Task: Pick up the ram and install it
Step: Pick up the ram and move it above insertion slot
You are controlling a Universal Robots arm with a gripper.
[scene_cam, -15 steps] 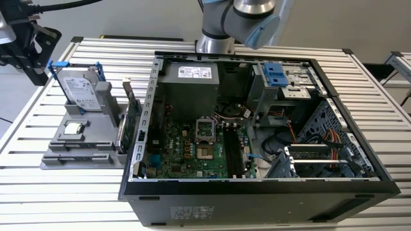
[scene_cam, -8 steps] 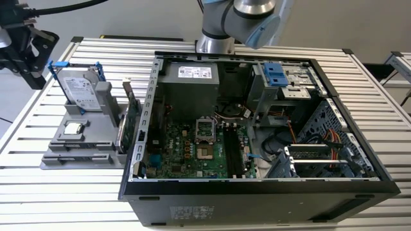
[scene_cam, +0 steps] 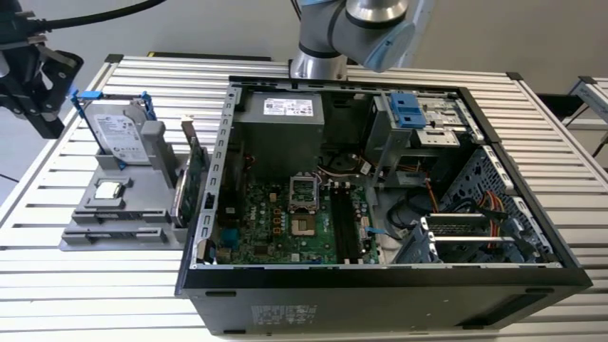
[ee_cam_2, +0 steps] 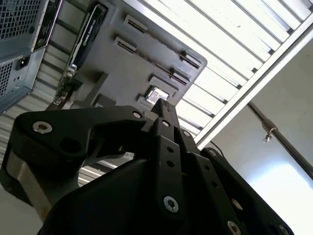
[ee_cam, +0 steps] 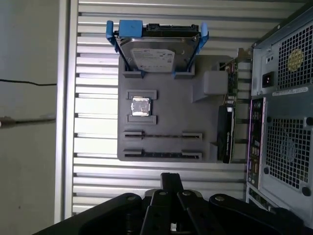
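Claw (ee_cam: 171, 178) pressed together, empty, hangs near the grey tray (ee_cam: 166, 110). Its ram (ee_cam: 161, 154) looks light, stiff and fragile; pinch the flat faces mid-length, not the contacts.

The ram (ee_cam: 161, 154), a slim dark stick, stands on edge in the grey holder's (ee_cam: 171, 117) outermost slot.

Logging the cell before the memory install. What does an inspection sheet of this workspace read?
Surface: silver slatted metal table, carrying an open black computer case.
Job's things: slim dark ram stick standing on edge in the grey parts holder.
Clutter: silver hard drive in blue frame; green expansion card; small square chip.
Tool: black tool shut, empty, near the holder.
Cables: black cable overhead; orange wires inside the case.
Surroundings: second slatted table.
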